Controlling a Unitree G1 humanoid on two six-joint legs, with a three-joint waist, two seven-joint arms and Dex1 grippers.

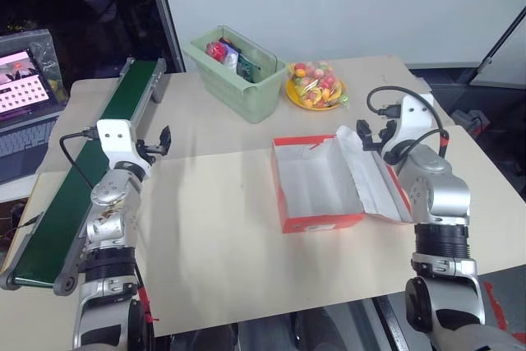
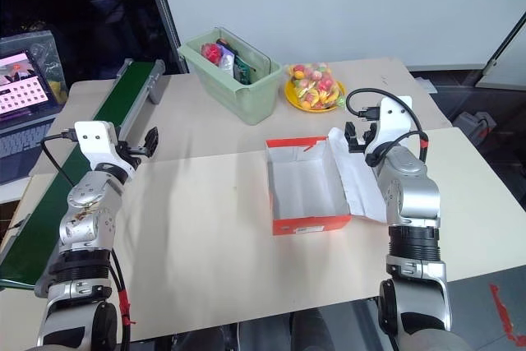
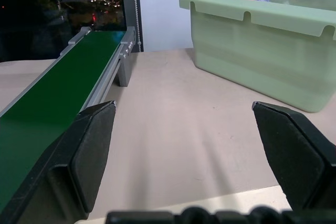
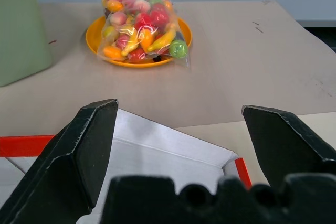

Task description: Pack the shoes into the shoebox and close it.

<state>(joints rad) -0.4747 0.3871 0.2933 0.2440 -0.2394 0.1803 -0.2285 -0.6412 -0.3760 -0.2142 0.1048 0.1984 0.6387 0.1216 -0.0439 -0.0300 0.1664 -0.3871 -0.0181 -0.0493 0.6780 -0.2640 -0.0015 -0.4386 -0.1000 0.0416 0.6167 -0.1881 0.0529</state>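
The shoebox (image 1: 316, 182) is red-orange with a white inside and lies open in the middle of the table. Nothing is in it. Its lid (image 1: 374, 174) leans out to the right, white side up. The shoes are out of view. My right gripper (image 1: 364, 133) hovers open just over the far edge of the lid; the right wrist view has its fingers (image 4: 89, 145) spread wide above the white lid corner (image 4: 157, 150). My left gripper (image 1: 162, 144) is open and empty at the left of the table, beside the conveyor, far from the box.
A green conveyor belt (image 1: 90, 170) runs along the left side. A pale green bin (image 1: 234, 71) of packets stands at the back, with an orange plate (image 1: 315, 86) holding a bag of toy fruit to its right. A laptop (image 1: 20, 80) sits far left.
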